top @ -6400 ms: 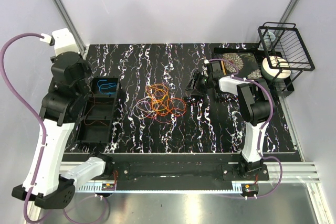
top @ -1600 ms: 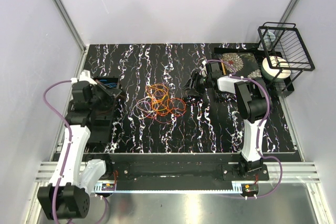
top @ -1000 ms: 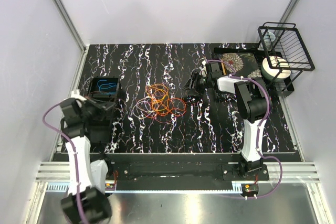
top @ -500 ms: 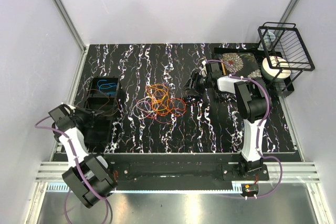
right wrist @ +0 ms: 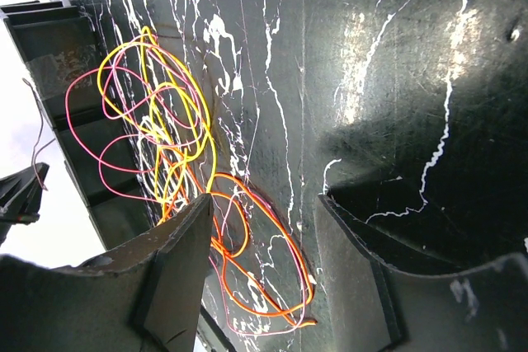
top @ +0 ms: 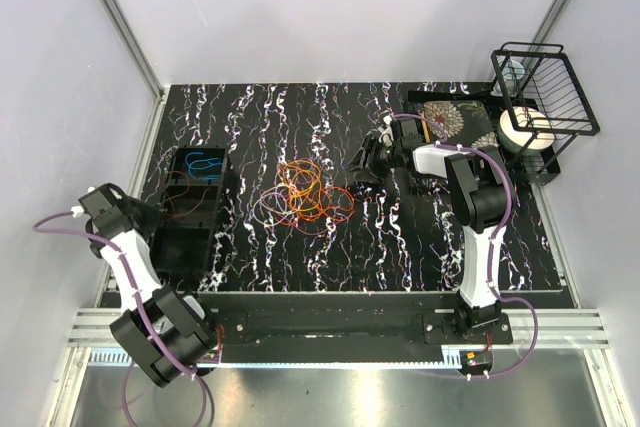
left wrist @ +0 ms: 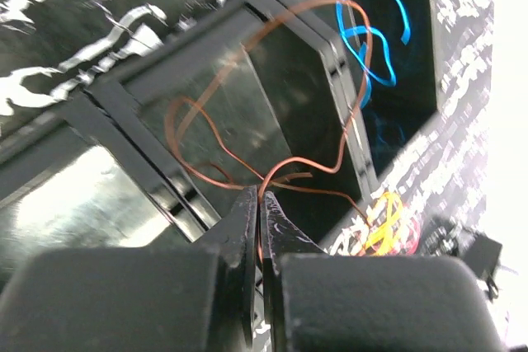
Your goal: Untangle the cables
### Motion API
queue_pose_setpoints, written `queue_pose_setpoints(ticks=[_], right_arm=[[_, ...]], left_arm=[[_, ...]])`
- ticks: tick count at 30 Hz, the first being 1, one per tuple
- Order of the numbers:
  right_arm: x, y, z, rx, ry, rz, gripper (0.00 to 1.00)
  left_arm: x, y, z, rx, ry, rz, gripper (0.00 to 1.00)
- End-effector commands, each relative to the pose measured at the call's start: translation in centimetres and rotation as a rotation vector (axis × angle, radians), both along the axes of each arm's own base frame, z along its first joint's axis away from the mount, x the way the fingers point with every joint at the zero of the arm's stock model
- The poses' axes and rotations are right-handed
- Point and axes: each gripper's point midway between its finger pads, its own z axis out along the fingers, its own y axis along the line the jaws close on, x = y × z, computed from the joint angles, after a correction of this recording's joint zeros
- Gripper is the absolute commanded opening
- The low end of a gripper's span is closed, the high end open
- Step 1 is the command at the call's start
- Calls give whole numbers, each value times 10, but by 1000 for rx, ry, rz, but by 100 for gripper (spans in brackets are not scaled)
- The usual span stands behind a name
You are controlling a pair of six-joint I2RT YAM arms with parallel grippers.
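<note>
Covering the whole workspace, a black marbled table is seen. At its left side a black divided tray is placed. A tangle of orange, yellow, red and pale violet cables is laid on the table's middle, apart from the tray. The right gripper is held spread apart and empty near the tangle. The left gripper is pinched tight on a thin brown-orange cable, which is looped over the tray's dividers. A blue cable is coiled in the far compartment.
</note>
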Motion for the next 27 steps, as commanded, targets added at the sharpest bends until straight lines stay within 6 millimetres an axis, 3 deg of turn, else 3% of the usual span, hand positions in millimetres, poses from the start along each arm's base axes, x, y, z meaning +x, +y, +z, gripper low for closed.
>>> queue_pose_setpoints(ticks=[1, 5, 6, 8, 11, 13, 27], right_arm=[[1, -3, -13, -25, 22, -10, 59], [2, -2, -14, -22, 23, -8, 59], [1, -2, -13, -19, 24, -7, 59], [1, -2, -14, -20, 26, -7, 59], [1, -2, -13, -18, 23, -6, 59], [1, -1, -12, -17, 22, -6, 59], [0, 0, -14, -9, 30, -4, 59]], left_arm=[[6, 25, 6, 94, 21, 67, 0], [1, 29, 9, 205, 64, 124, 0], [6, 20, 11, 231, 65, 97, 0], [4, 27, 17, 326, 106, 146, 0], [11, 19, 22, 416, 150, 136, 0], [18, 12, 20, 438, 169, 110, 0], [26, 19, -9, 592, 324, 143, 0]])
